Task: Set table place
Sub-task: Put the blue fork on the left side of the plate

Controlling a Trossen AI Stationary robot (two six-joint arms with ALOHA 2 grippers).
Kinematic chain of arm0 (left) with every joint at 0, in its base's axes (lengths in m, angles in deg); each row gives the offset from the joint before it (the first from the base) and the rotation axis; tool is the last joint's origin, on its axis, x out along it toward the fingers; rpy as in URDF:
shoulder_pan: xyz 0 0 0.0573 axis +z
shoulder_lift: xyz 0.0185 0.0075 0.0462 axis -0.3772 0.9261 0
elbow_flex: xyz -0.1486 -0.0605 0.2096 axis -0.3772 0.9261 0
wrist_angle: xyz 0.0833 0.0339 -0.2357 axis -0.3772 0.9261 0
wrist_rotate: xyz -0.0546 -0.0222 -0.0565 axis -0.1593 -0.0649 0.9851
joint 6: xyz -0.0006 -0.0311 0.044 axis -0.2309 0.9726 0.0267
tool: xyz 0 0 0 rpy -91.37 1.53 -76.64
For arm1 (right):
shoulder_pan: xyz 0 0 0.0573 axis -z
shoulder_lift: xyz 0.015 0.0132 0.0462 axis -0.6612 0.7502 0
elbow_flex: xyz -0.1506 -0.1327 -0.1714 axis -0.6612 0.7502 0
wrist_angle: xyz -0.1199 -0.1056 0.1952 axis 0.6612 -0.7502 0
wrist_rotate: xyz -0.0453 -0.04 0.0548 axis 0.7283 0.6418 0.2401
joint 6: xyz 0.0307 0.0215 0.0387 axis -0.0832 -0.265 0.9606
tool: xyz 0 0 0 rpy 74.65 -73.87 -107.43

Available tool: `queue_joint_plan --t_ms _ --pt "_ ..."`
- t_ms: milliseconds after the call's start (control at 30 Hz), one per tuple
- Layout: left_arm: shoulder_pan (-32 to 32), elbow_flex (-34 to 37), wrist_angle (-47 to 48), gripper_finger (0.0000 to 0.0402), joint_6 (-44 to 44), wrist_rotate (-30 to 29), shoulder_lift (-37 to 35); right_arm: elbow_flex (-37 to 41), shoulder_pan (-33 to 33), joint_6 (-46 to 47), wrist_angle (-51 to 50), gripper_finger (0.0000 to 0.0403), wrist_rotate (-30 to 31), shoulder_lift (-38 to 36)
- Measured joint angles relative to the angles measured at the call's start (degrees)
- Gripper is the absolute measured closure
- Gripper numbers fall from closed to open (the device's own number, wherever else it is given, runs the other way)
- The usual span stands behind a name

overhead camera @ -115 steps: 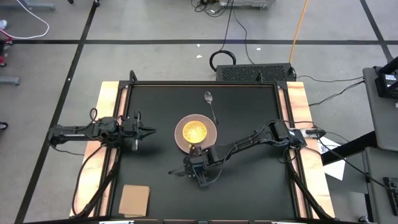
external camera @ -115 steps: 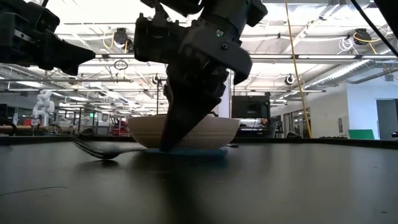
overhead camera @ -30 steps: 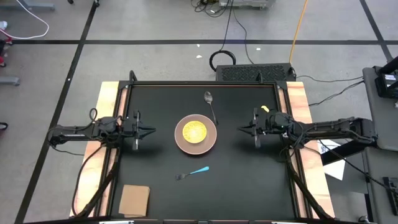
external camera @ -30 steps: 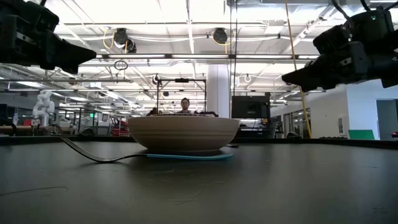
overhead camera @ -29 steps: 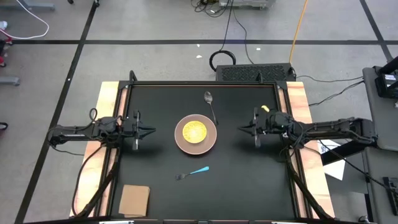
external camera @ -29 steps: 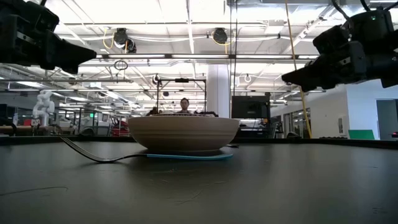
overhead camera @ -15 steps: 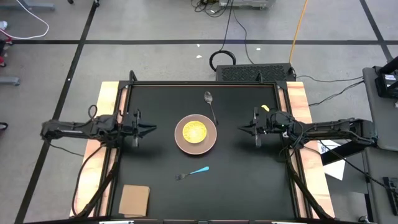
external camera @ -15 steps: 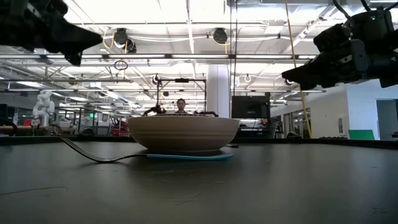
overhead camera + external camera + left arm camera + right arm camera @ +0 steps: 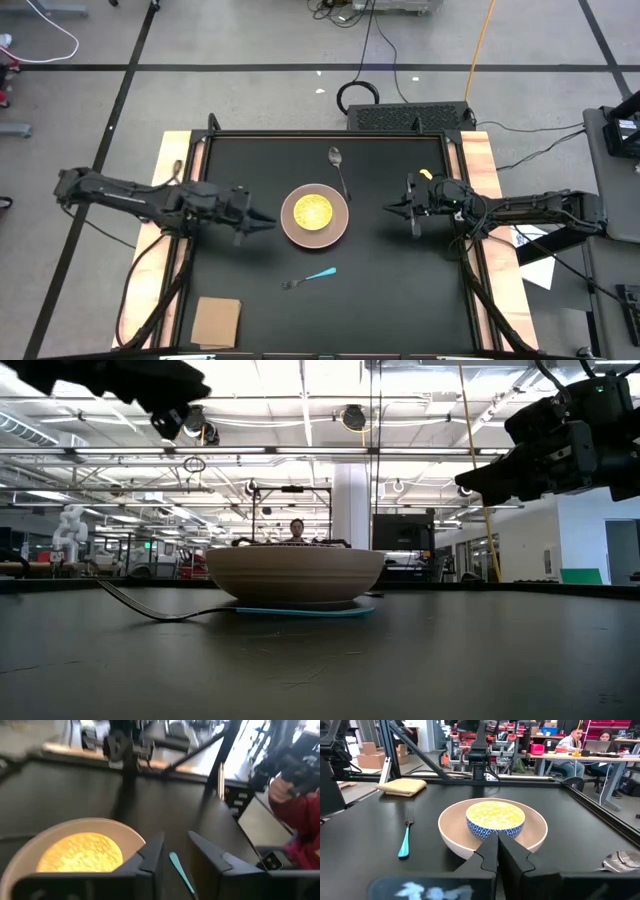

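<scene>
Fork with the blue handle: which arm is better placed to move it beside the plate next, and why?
Probably left: the left gripper is over the table near the plate; the fork lies left of centre.

My overhead camera looks straight down on the whole table (image 9: 400, 300), with the plate (image 9: 315, 216) near its middle. My low camera sits at tabletop height, close to the plate (image 9: 295, 574), and faces level across it into the room. The camera on my left wrist looks past my left gripper (image 9: 175, 851) down at the plate (image 9: 75, 852) from close by, toward the table's right side. The camera on my right wrist faces the opposite way, over my right gripper (image 9: 497, 845), and sees the plate (image 9: 492, 837) a little farther off. All four views share the plate.
</scene>
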Motion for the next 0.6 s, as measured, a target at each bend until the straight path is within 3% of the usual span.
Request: queue_joint_plan --t_ms 167,267,433,600 --pt "-1.4 -5.0 1.6 0.0241 4.2 1.0 10.7 0.0 0.0 0.2 -0.1 0.0403 0.0 0.0" --pt "-2.8 -8.9 7.3 0.0212 5.6 1.0 16.6 0.0 0.0 0.2 -0.4 0.0403 0.0 0.0" --pt "-6.7 -15.7 18.1 0.0185 6.3 -1.6 25.4 0.0 0.0 0.6 -1.3 0.0403 0.0 0.0" --pt "-9.6 -21.1 21.5 0.0175 9.9 -2.2 30.5 0.0 0.0 0.6 -1.9 0.0403 0.0 0.0"
